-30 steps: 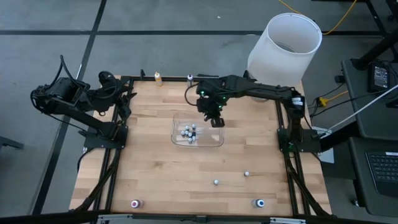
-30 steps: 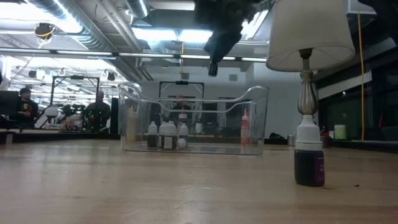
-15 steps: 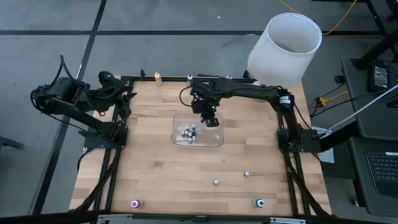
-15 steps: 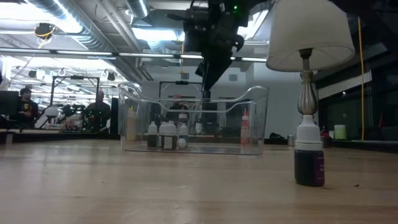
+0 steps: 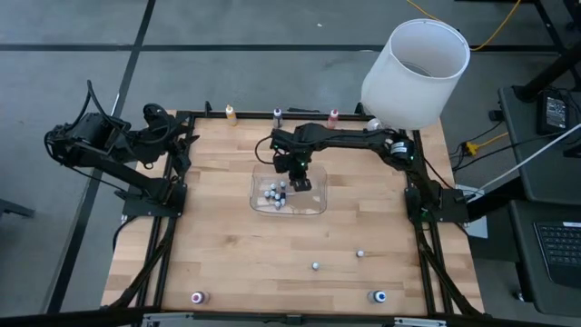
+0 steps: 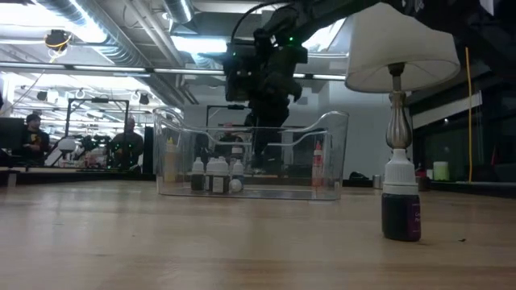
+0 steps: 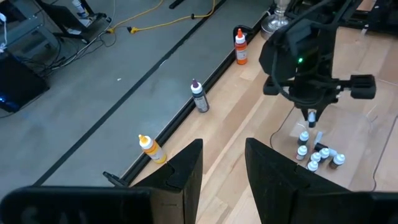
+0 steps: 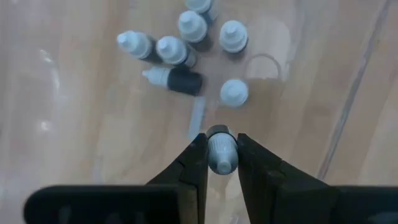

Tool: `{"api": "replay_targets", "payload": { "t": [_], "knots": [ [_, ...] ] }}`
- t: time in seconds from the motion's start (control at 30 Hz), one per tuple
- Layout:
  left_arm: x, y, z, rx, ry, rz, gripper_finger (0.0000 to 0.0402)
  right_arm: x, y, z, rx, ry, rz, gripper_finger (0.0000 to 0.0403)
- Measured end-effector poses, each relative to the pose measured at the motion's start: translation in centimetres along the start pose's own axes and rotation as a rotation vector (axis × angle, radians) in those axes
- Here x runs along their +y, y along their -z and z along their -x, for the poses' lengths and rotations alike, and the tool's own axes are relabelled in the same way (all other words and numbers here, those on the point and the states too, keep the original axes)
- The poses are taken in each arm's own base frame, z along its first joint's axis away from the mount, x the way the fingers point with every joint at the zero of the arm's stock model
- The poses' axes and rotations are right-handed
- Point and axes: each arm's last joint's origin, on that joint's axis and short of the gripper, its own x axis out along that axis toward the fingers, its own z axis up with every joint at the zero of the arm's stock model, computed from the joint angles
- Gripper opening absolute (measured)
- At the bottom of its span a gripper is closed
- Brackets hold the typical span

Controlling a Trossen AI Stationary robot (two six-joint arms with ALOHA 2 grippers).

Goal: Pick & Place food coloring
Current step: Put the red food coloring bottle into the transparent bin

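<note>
The bottle (image 8: pixel 221 151) I carry is tiny, light and stiff, with a ribbed pale cap that could slip, so I judge the cap or neck the place to take it, and there my right pincer (image 8: pixel 220 155) pinches it, hanging over the clear tray (image 5: pixel 316 205) mid-worktop (image 5: pixel 227 254). Below lie more bottles (image 8: pixel 186 46) in the tray, one tipped on its side. Other bottles stand along the far edge, yellow (image 5: pixel 231 113), dark (image 5: pixel 277 114) and red (image 5: pixel 333 115). A second ago my right arm reached over the tray's far-right corner; now it has swung leftward and lower, into the tray's mouth. My left pincer (image 7: pixel 222 163) waits at the worktop's left, slightly spread, empty.
</note>
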Motion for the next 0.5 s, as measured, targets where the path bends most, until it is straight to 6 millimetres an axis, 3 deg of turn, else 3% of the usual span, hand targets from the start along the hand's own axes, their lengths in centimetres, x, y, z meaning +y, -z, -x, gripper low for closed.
{"api": "replay_targets", "payload": {
  "t": [0.27, 0.5],
  "knots": [
    [0.0, 0.0, 0.0, 0.001, 0.002, -0.001, 0.0116, -0.5, -0.5, -0.6, -0.043, 0.047, 0.017, 0.0075],
    [0.0, 0.0, 0.0, 0.001, 0.002, -0.001, 0.0116, -0.6, 0.4, -2.0, -0.010, 0.042, -0.022, 0.0072]
  ]
}}
